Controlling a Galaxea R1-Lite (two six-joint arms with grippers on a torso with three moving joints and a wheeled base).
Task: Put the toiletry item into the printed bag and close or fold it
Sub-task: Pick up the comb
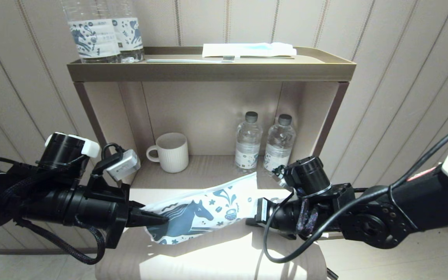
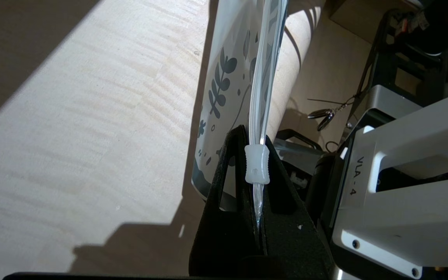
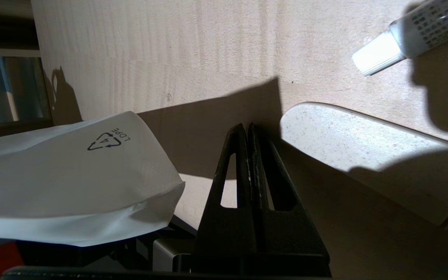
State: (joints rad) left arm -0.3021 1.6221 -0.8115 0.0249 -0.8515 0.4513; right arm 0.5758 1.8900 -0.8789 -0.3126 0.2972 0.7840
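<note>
Printed bag (image 1: 204,212) first: you see the white pouch with its dark blue horse and small motifs held up off the pale desk (image 1: 216,260), stretched slantwise between your two arms in the head view, its upper end nearer the shelf unit. Your left pincer (image 1: 158,219) is clenched on the bag's lower left end; the left wrist view shows the black fingers (image 2: 228,202) pressed together on the clear zip strip, with the small translucent slider (image 2: 257,164) sitting right at the fingertips and the bag's leaf-printed side hanging beside them. Your right pincer (image 3: 247,130) is clenched on nothing, fingers pressed flat together just above the desk, close by the bag's plain back with its recycling mark (image 3: 109,140). Just beyond those fingertips lies the toiletry item (image 3: 364,144), a flat, pale, speckled piece with a rounded end, resting on the desk half in sunlight and half in shadow; it is outside the bag. A small tube with a white cap (image 3: 406,37) lies farther off on the desk. On top of the shelf unit (image 1: 208,72) you see two labelled water bottles (image 1: 103,33), a toothbrush (image 1: 193,60) and a white packet with a blue stripe (image 1: 249,49); inside it stand a ribbed mug (image 1: 171,152) and two small bottles (image 1: 265,142).
</note>
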